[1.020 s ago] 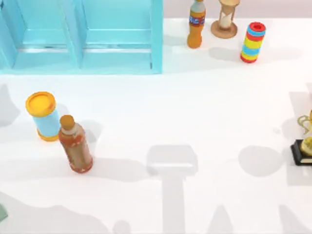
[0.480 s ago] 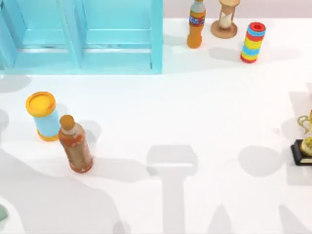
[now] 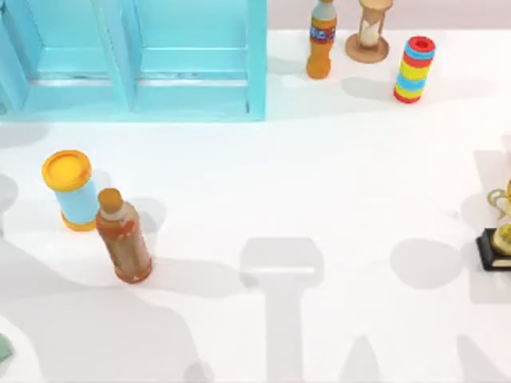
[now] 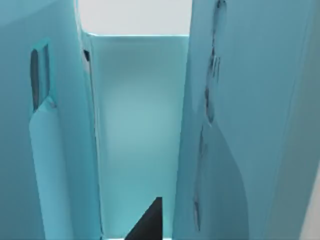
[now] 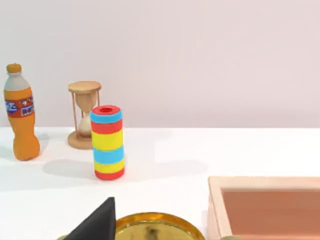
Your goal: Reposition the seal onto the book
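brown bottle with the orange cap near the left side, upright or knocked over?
Upright. The brown bottle stands on its base on the table, cap on top, beside the yellow-lidded blue can; its shadow falls to the right.

Bright, even light; soft grey arm shadows fall across the white table [image 3: 343, 175]; no glare.

Light blue shelf unit [image 3: 192, 60]; striped cylinder [image 3: 414, 69] (red, yellow, blue bands); brown bottle [image 3: 124, 237], orange cap

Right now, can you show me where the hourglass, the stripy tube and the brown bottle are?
hourglass [image 3: 368, 32], top view, its glass middle.
stripy tube [image 3: 414, 69], top view, a yellow band.
brown bottle [image 3: 124, 239], top view, its body.
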Controlling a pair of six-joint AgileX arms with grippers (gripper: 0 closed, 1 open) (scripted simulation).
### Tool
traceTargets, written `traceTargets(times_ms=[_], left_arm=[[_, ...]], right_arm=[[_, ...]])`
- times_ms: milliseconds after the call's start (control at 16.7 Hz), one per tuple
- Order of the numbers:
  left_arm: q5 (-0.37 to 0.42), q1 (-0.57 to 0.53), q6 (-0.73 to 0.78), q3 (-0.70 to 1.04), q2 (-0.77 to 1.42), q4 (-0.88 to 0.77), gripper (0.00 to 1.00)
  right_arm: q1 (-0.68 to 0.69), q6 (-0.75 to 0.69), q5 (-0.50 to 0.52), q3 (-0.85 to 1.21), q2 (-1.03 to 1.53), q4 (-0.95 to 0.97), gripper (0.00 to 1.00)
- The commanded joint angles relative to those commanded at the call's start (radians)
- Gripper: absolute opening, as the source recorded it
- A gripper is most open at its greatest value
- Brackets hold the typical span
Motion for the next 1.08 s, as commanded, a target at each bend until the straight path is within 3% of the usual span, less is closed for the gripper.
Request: traceTargets(times_ms=[600,1080], left_arm=[[0.0,0.0,0.0,0.0,0.0,0.0,0.02],[0.0,0.0,0.0,0.0,0.0,0.0,0.0]], right_arm=[[0.0,0.0,0.0,0.0,0.0,0.0,1.0],[0.0,0.0,0.0,0.0,0.0,0.0,1.0]])
